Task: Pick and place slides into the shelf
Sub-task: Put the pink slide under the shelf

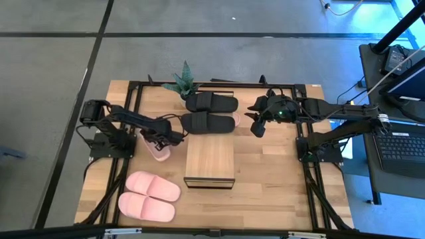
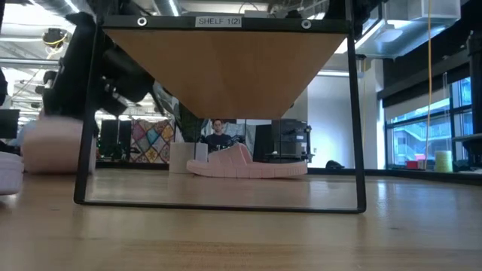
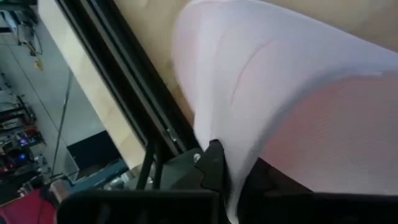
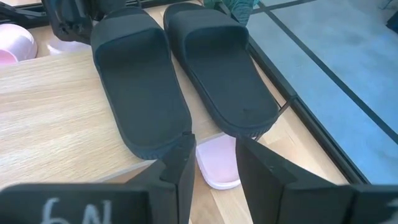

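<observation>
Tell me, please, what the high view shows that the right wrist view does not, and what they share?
Only the high view shows the pink pair at the table's front left, the plant's pot end and the left gripper shut on a pink slide.

Only the right wrist view shows the right gripper close up, jaws apart, with a pink slide's end between its fingers.

Both show the black pair, side by side.

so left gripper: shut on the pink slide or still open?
Shut on it. In the left wrist view the left gripper pinches the pink slide; the high view shows it on that slide left of the shelf.
</observation>
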`<state>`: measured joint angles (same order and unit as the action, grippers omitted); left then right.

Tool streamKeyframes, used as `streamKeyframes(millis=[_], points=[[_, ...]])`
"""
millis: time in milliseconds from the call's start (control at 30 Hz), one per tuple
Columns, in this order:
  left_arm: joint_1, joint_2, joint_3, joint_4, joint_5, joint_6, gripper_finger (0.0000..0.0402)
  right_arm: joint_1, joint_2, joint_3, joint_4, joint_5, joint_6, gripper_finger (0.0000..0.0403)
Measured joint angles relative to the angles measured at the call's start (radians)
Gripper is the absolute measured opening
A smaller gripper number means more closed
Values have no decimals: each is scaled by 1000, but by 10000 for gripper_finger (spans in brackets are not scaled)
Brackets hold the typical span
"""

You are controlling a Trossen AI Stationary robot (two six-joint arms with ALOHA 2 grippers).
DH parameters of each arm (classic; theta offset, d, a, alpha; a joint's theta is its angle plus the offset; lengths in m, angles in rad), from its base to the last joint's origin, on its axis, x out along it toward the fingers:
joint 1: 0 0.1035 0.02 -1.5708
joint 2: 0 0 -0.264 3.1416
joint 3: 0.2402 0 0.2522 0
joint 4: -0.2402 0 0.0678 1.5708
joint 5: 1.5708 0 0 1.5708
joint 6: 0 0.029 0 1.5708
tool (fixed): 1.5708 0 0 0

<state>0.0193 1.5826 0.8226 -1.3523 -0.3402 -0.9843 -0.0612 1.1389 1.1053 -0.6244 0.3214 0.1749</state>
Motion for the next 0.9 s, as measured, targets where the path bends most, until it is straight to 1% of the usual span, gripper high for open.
streamKeyframes(millis=[300, 433, 567, 667, 767, 900], points=[[-2, 0, 154, -228, -15, -3, 4, 0, 0, 0, -1, 0, 4, 116], [-1, -30, 232, -223, -19, 11, 3, 0, 0, 0, -1, 0, 4, 116], [-1, -69, 297, -218, -24, -11, 2, 0, 0, 0, -1, 0, 3, 116], [0, -98, 317, -218, -23, -26, 2, 0, 0, 0, -1, 0, -1, 116], [9, -126, 324, -220, 6, -28, 2, 0, 0, 0, -2, 0, -2, 116], [9, -128, 324, -220, 33, -28, 1, 0, 0, 0, -2, 0, -3, 116]])
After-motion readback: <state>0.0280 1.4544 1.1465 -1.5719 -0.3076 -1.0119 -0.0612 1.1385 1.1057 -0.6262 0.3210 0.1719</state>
